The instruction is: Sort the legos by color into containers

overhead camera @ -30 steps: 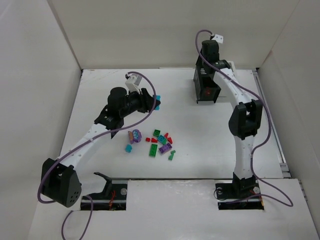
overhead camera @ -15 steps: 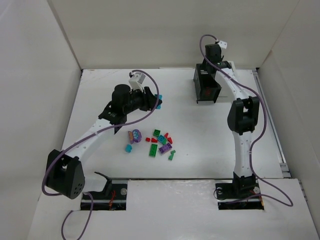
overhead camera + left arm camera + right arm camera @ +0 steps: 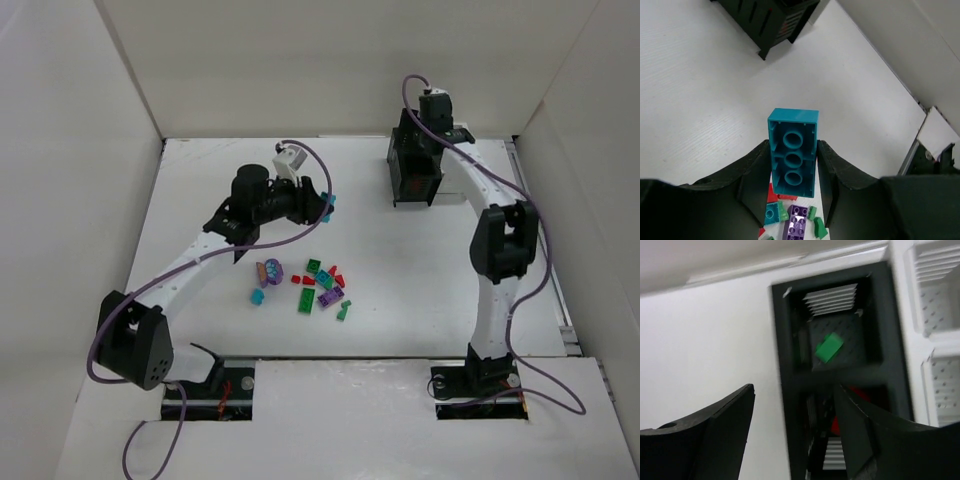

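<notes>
From above, most legos (image 3: 315,285) lie piled on the desk (image 3: 400,300), with the containers (image 3: 415,178) at one o'clock. In the left wrist view, the left jaws clamp a teal brick (image 3: 792,155) (not yet binned). In the right wrist view, the right jaws are spread and empty over the black bin (image 3: 785,365), which holds a green brick (image 3: 829,348).

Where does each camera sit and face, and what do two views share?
Top external: above and behind the bases, looking down on the table; left arm and right arm show whole.
Left wrist: on the left arm, looking past the left claw, shut on a teal brick.
Right wrist: over the black bin, looking down between the open right claw's fingers.
Shared: top and left wrist both show the teal brick.
</notes>
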You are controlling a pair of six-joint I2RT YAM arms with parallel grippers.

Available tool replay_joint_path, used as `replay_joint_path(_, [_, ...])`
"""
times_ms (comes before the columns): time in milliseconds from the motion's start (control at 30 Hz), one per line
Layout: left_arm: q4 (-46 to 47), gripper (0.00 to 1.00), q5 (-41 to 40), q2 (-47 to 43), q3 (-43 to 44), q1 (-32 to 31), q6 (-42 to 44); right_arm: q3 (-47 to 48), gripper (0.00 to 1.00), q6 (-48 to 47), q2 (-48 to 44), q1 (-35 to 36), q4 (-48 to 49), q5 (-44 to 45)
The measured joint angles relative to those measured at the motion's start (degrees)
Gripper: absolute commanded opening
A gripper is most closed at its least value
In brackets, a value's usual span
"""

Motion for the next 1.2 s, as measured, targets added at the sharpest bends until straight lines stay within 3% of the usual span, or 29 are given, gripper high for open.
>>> replay_joint_path(300, [-1.29,0.00,8.33,-8.98,-2.27,-0.72,11.37,-38.38,0.76,-2.32,-38.51,0.81,11.93,-35.89])
replay_joint_path(467, [-1.44,0.00,12.81,-13.00,-2.51,-0.70,14.88,-47.34,0.77,-2.29,-47.43,5.68,15.58,-49.88])
replay_joint_path(600, [-2.86,0.00,13.29,-13.40,-2.54,-1.66,16.52,-49.37,0.77,1.49,-48.24,11.54,15.72,-51.23])
replay_joint_path(733, [-6.16,0.00,8.83,-13.40,-2.54,-4.83,17.64,-49.42,0.74,7.50,-48.89,15.65,15.89,-48.59])
replay_joint_path(967, [-11.50,0.00,-1.31,-13.97,-2.54,-9.77,18.75,-49.16,0.70,14.03,-50.71,18.78,16.06,-44.57])
replay_joint_path(1200, [-12.92,0.00,-5.16,-15.58,-2.38,-10.62,19.15,-45.33,0.65,15.10,-48.92,21.07,12.96,-43.19])
